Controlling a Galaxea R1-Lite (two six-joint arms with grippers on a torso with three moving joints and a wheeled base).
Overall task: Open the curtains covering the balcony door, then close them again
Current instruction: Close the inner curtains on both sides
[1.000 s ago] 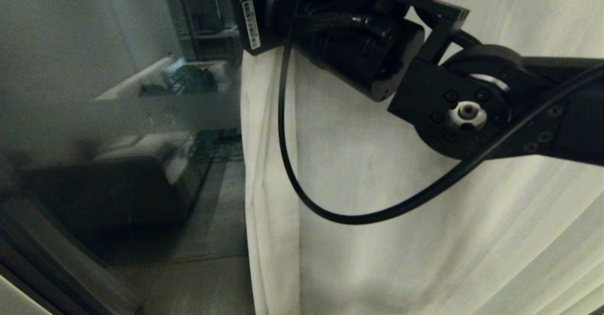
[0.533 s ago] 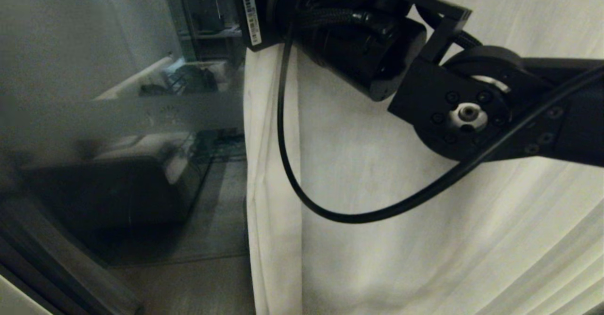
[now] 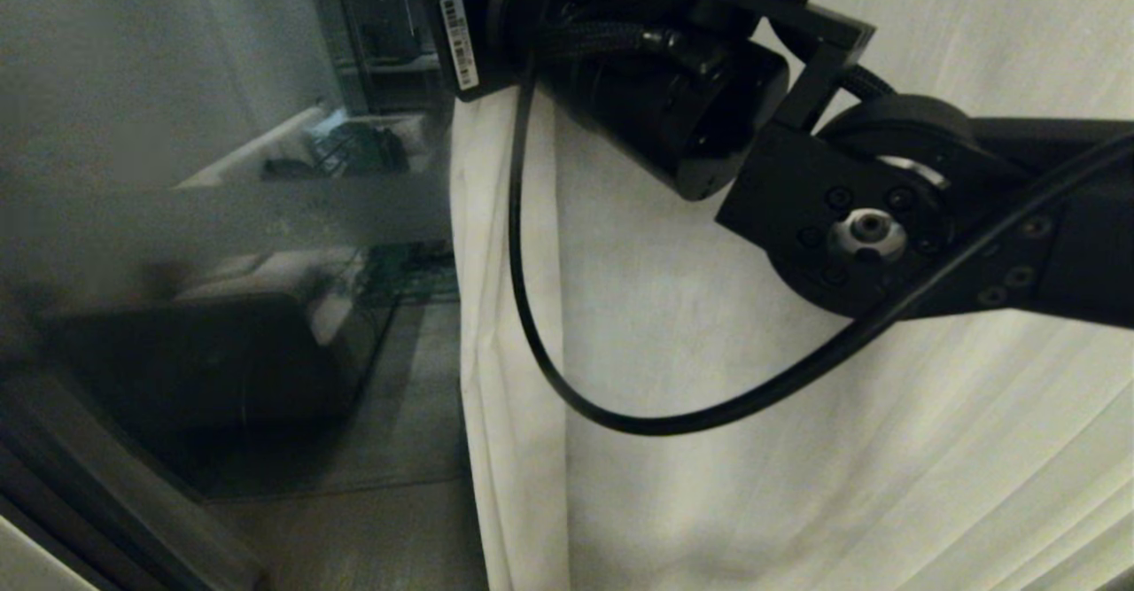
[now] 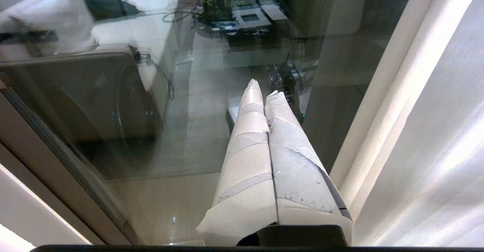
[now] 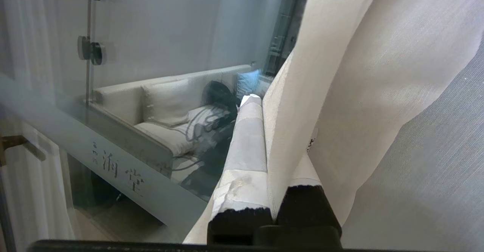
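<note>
A cream curtain (image 3: pixel 709 449) hangs over the right part of the head view, its hemmed edge running straight down the middle. Left of that edge the balcony door (image 3: pixel 221 325) shows bare glass with a frosted band (image 3: pixel 221 219). My right arm (image 3: pixel 673 86) reaches in from the right to the top of the curtain edge. In the right wrist view my right gripper (image 5: pixel 270 123) is shut on the curtain (image 5: pixel 340 74), with the fabric edge pinched between the taped fingers (image 5: pixel 245 138). My left gripper (image 4: pixel 263 87) is shut on nothing, beside the curtain (image 4: pixel 416 131), facing the glass (image 4: pixel 151 93).
A dark door frame (image 3: pixel 106 502) slants across the lower left by the pale floor (image 3: pixel 372 538). Round metal fittings (image 5: pixel 90 50) sit on the glass. A black cable (image 3: pixel 549 369) loops from my right arm in front of the curtain. The glass reflects a sofa.
My right wrist has edged slightly to the left in the head view, still holding the curtain edge. The curtain edge stays about where it was.
</note>
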